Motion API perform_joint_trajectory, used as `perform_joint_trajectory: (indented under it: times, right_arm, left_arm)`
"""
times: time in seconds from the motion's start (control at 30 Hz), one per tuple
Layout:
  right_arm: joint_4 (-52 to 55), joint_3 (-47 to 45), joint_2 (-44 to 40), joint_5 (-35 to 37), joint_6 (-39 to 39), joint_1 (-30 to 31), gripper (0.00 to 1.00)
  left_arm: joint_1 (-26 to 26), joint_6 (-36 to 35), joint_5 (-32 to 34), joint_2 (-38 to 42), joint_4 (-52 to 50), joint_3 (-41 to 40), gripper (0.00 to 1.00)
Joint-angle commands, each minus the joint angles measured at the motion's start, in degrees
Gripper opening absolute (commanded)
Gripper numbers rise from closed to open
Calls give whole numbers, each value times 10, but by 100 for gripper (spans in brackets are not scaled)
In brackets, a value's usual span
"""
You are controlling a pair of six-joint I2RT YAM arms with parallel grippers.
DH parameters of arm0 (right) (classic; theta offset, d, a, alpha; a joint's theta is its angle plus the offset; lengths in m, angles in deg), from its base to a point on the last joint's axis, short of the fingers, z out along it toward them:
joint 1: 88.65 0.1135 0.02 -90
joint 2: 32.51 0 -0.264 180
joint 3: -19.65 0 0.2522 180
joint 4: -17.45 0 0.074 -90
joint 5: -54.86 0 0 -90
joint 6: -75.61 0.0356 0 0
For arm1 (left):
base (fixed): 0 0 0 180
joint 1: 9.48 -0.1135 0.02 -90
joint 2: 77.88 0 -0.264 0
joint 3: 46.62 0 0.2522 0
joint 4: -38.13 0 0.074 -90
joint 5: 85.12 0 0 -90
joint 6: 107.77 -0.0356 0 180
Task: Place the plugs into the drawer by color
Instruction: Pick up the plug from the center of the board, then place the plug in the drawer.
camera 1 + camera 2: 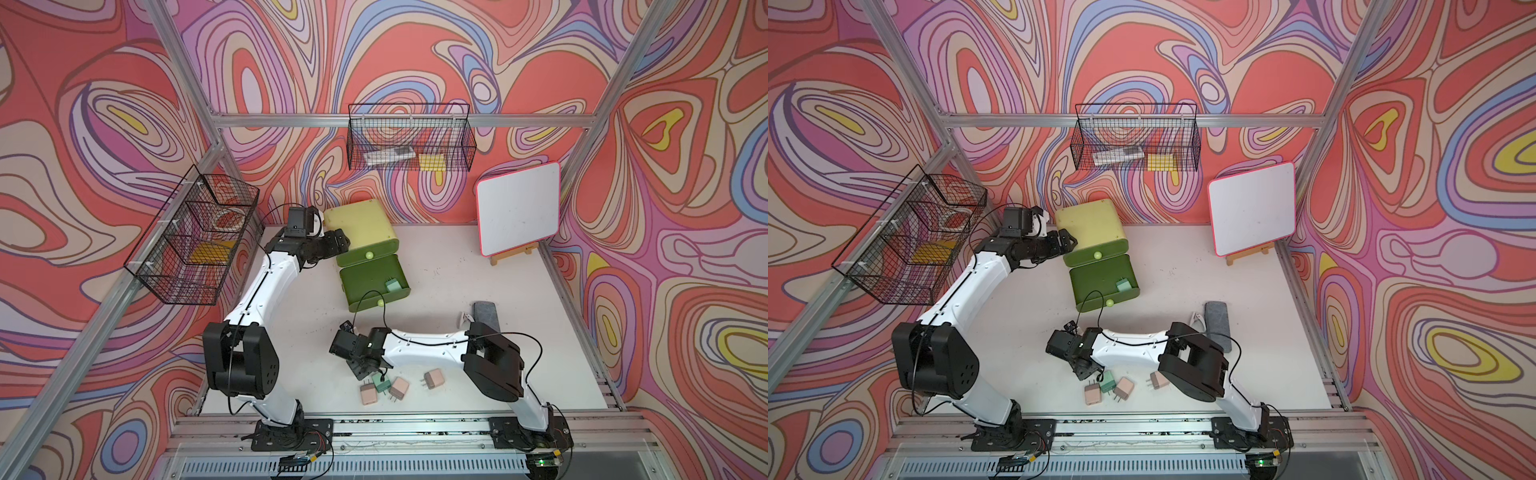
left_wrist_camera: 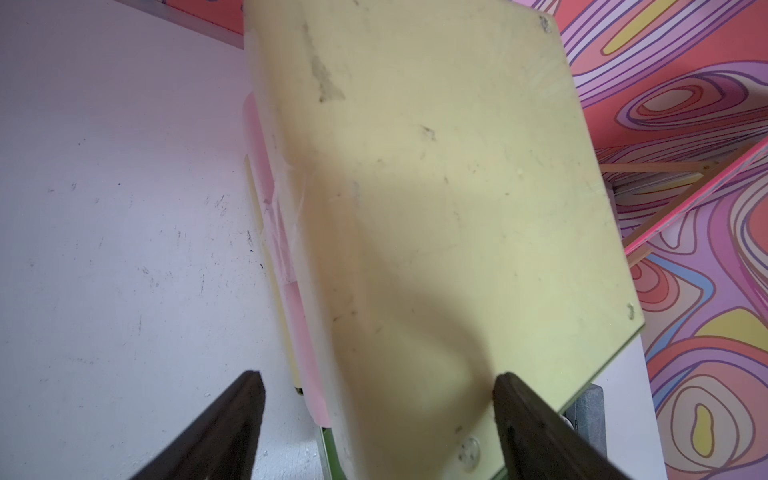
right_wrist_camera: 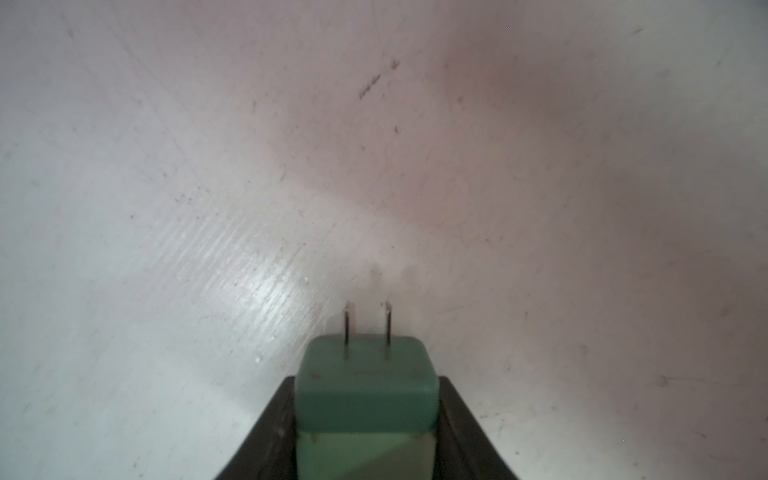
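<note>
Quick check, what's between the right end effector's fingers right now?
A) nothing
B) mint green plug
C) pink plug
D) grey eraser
B: the right wrist view shows a mint green plug, prongs pointing away from the camera, with the right end effector closed against both of its sides.

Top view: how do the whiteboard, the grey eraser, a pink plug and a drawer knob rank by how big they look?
In a top view, largest first:
1. whiteboard
2. grey eraser, its near end hidden behind the arm
3. pink plug
4. drawer knob
</note>
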State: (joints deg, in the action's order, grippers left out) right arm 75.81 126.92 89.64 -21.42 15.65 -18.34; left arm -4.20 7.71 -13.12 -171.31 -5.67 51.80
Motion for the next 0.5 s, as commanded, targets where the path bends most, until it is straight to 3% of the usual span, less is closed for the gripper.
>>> perform_joint_trajectory:
  times: [0.0, 0.27, 0.47]
  right_arm:
    - [7, 44, -59, 44, -16, -17, 41]
    - [10, 161, -67, 88, -72, -92, 40]
    - [-10, 243, 2, 87, -117, -142, 40]
  left_arm:
    - [2, 0, -6, 9, 2, -6, 86]
    - [2, 1, 7, 8, 2, -8, 86]
    - [1, 5, 8, 4, 3, -8, 85]
